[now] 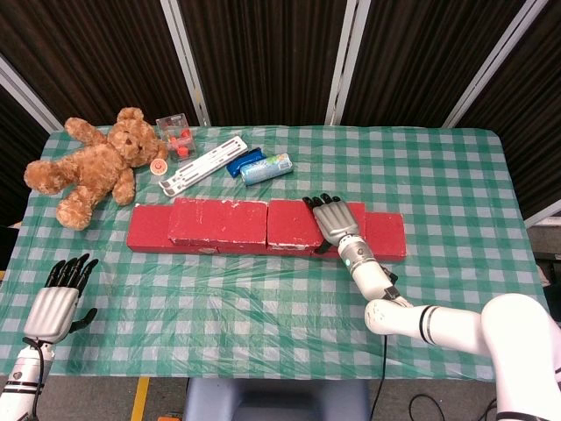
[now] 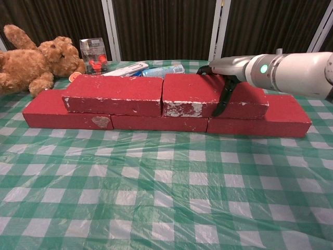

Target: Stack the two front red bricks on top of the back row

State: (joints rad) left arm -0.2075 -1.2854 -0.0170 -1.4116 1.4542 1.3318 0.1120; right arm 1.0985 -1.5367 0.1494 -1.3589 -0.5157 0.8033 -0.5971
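Right hand (image 1: 336, 220) grips our right upper brick (image 2: 208, 95), thumb down its front. Left upper brick (image 2: 113, 95) sits beside it on the bottom row (image 2: 156, 121). Left hand (image 1: 60, 298) released, fingers apart.

Bricks: rectangular red bricks (image 2: 112, 95), scuffed white along the edges
Desk: desk cloth (image 1: 263, 289) in green-and-white check
Bear: plush brown teddy bear (image 1: 92, 167)
Right hand: silver right hand (image 1: 337, 221) with black fingers (image 1: 317, 202)
Can: pale blue lying can (image 1: 266, 168)
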